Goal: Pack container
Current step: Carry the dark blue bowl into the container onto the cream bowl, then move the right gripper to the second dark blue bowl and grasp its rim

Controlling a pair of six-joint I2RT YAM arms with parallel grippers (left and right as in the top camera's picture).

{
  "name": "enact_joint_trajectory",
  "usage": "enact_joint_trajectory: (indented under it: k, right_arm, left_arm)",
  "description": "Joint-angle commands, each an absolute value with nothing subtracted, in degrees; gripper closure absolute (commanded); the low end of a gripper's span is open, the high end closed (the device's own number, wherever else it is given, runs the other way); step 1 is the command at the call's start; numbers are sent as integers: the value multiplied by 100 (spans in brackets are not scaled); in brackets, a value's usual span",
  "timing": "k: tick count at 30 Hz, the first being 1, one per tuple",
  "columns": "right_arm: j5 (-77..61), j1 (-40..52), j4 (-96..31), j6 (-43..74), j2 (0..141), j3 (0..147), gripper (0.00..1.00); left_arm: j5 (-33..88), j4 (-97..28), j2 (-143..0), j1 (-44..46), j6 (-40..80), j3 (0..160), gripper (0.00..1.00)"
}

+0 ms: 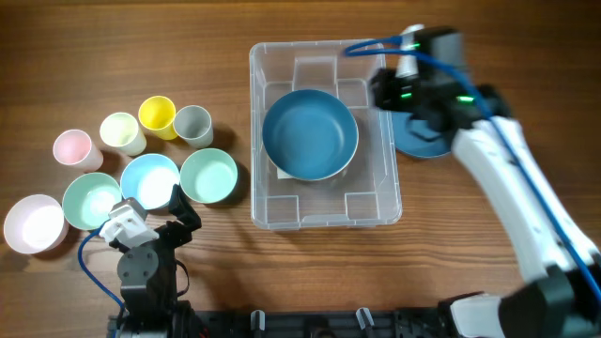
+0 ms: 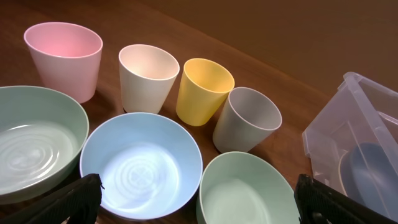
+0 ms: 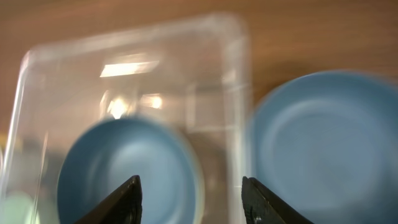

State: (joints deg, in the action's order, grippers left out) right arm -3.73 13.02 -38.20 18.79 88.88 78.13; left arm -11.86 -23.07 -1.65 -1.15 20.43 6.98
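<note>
Your left jaws and right jaws both stand apart, empty; one blue bowl [image 1: 310,134] sits in the container [image 1: 325,214].

Glossy white links on right arm [image 1: 512,188], thin blue cable [image 1: 545,202] along them, dark joint housing [image 1: 549,296] near base, black wrist block [image 1: 418,94] with green lights [image 1: 464,99], grey cap [image 1: 441,42] on top. Black left arm [image 1: 146,272], white camera block [image 1: 127,222], blue cable loop [image 1: 86,252]. Matte black fingers, bevelled tips, on left gripper [image 2: 198,186] and right gripper [image 3: 191,186].
</note>
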Motion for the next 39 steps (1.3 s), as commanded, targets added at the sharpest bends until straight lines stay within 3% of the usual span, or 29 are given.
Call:
enact_joint_trajectory:
  k: [1,7,15,19,21,23,27,33,36,39]
  right_arm:
    - [-130,333,-4051,2126,8591,7891,44]
    - [-130,-1055,-4219,2300,9129,7592,37]
    - [-395,-1175,-4407,2383,10656,7561,38]
    - [-528,-1175,-4440,2475,11083,7561,49]
    - [-548,-1175,-4442,2611,11120,7561,64]
    - [-563,-1177,-4397,2698,11111,7561,73]
    - [-563,-1175,-4410,2696,11113,7561,80]
    - [-515,-1177,-4381,2703,11118,7561,78]
    - [-510,-1175,-4399,2698,11124,7559,67]
    - [-502,-1175,-4401,2707,11124,7559,70]
  left_arm:
    - [-1094,-2290,-113,-137,1994,685,0]
    - [-1094,-2287,-113,-137,1994,685,0]
    - [-1094,-2287,-113,-137,1994,685,0]
    - [-1094,-2290,-113,-137,1994,685,0]
    - [-1094,-2287,-113,-137,1994,685,0]
    - [-1094,-2287,-113,-137,1994,685,0]
    - [-1094,-2290,-113,-137,1994,685,0]
    - [-1096,-2287,-113,-137,1994,685,0]
    - [-1094,-2290,-113,-137,1994,685,0]
    - [-1094,-2290,-113,-137,1994,685,0]
